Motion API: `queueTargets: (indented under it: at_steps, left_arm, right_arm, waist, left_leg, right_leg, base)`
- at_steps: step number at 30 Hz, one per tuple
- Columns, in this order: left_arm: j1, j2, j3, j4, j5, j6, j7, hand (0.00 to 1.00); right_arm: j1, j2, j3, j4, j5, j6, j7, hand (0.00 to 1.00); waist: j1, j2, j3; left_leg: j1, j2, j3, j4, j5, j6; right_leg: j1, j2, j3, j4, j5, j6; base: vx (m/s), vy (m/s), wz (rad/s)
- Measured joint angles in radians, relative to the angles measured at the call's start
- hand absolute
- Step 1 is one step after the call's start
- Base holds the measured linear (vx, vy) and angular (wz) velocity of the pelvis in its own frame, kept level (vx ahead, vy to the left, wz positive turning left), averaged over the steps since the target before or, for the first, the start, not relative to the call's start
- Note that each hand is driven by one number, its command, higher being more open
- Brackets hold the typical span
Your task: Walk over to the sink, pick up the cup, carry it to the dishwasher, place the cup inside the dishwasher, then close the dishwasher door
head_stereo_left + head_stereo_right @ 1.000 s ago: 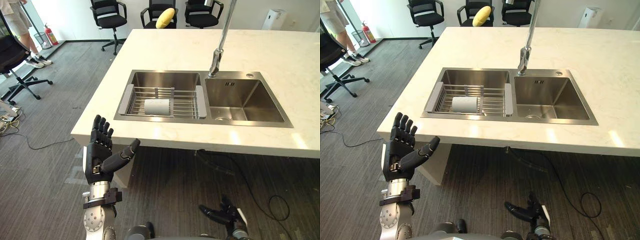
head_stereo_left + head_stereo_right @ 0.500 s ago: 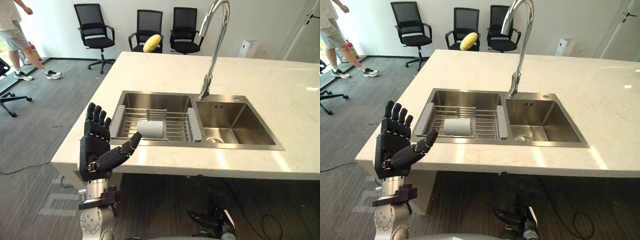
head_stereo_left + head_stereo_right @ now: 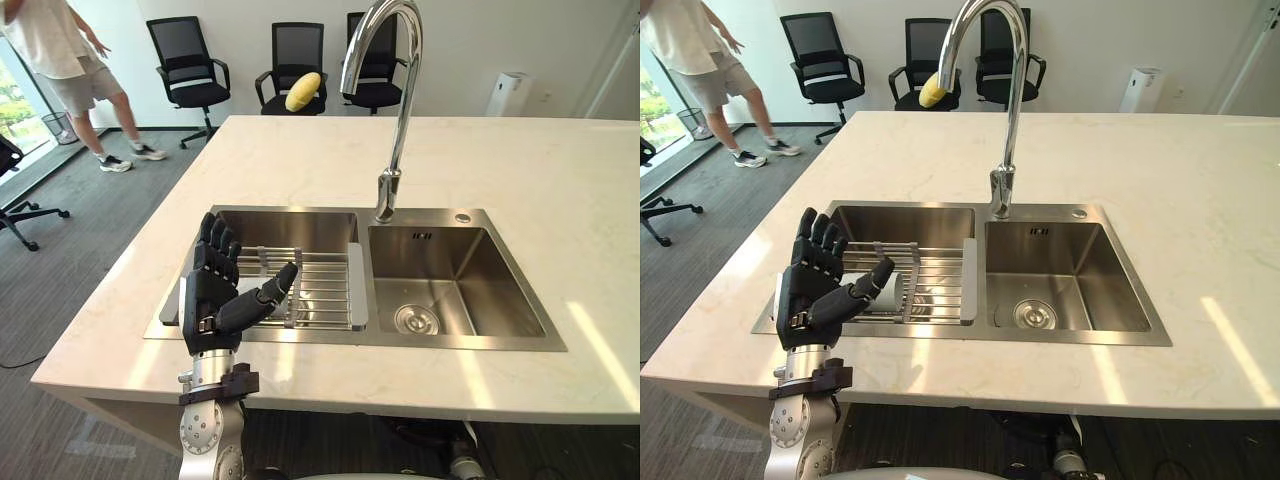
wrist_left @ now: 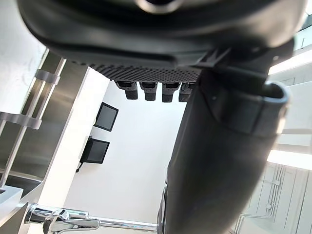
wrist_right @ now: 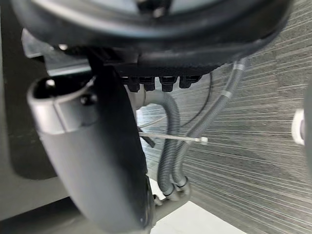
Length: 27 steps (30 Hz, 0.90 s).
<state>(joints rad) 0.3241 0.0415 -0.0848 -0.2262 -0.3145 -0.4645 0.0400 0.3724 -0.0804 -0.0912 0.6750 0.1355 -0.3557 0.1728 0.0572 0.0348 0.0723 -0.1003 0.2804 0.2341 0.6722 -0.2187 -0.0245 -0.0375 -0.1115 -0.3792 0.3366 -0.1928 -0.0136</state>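
L: my left robot hand (image 3: 213, 297) spread, blocks view | 1 cup (image 3: 897, 293), probably, in 1 rack (image 3: 940, 285) | R: right robot hand (image 5: 97, 161) spread

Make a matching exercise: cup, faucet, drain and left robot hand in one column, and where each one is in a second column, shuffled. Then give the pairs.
Column one
A. cup
B. faucet
C. drain
D. left robot hand

Column two
1. in the floor of the right basin
2. raised in front of the rack, fingers straight
3. in the rack, partly hidden by the thumb
4. standing on the sink's back rim, between the two basins

Pairs: A-3, B-4, C-1, D-2
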Motion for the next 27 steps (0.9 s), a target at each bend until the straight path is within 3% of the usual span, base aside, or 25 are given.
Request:
queueTargets:
  at_steps: [1,3,5,6,11,17,27]
  left_arm:
    - [0.0,0.0,-0.002,-0.001,0.004,-0.001,-0.004,1.0]
    - [0.008,0.001,0.0,-0.001,0.012,0.0,-0.004,1.0]
    - [0.008,0.002,-0.001,-0.001,0.016,0.007,-0.002,1.0]
    - [0.01,0.002,-0.002,-0.001,0.023,0.015,0.002,1.0]
    - [0.005,0.013,-0.023,-0.01,0.066,0.036,0.039,1.0]
    - [-0.003,0.052,-0.049,-0.005,0.245,0.081,0.113,1.0]
    - [-0.131,0.179,-0.051,0.151,0.378,0.167,0.126,1.0]
  right_arm:
    - [-0.001,-0.003,0.0,-0.001,0.0,0.001,0.0,1.0]
    - [-0.007,-0.011,-0.002,0.0,0.0,0.013,0.0,1.0]
    - [-0.01,-0.011,-0.01,-0.004,0.0,0.014,0.001,1.0]
    - [-0.007,-0.008,-0.013,-0.004,0.0,0.022,-0.003,1.0]
    - [0.017,0.015,-0.016,-0.01,-0.001,0.025,-0.006,1.0]
    - [0.032,0.037,-0.01,-0.014,-0.002,0.025,0.007,1.0]
    - [0.019,0.031,-0.008,0.026,-0.011,0.026,0.026,1.0]
  waist:
    - [0.003,0.003,-0.003]
    - [0.01,0.004,-0.033]
    - [0.011,0.004,-0.033]
    - [0.011,0.004,-0.033]
    - [0.006,0.0,-0.057]
    - [0.003,0.002,-0.074]
    - [-0.038,-0.002,-0.095]
  left_leg:
    - [-0.002,-0.019,0.0,-0.077,0.005,0.001]
    - [0.07,-0.081,-0.019,-0.314,0.017,-0.025]
    - [0.107,-0.105,-0.01,-0.395,0.034,-0.05]
    - [0.132,-0.117,0.0,-0.421,0.04,-0.047]
    - [0.179,-0.146,0.003,-0.511,0.069,-0.036]
    - [0.2,-0.154,0.003,-0.57,0.094,-0.047]
    - [0.215,-0.158,0.006,-0.626,0.131,-0.061]
  right_leg:
    - [0.0,0.0,0.003,-0.004,0.004,0.002]
    - [-0.021,-0.005,0.033,-0.012,0.025,0.039]
    - [-0.023,-0.014,0.048,-0.033,0.041,0.049]
    - [-0.009,-0.017,0.058,-0.042,0.043,0.053]
    - [0.006,-0.027,0.078,-0.067,0.049,0.063]
    - [-0.001,-0.024,0.076,-0.065,0.05,0.066]
    - [-0.018,-0.019,0.085,-0.057,0.058,0.06]
  base:
    - [0.16,0.089,-0.17]
    - [0.19,0.093,-0.22]
    - [0.15,0.094,-0.14]
    - [0.09,0.093,-0.18]
    - [0.03,0.054,-0.04]
    - [-0.04,-0.001,0.02]
    - [-0.03,-0.008,-0.02]
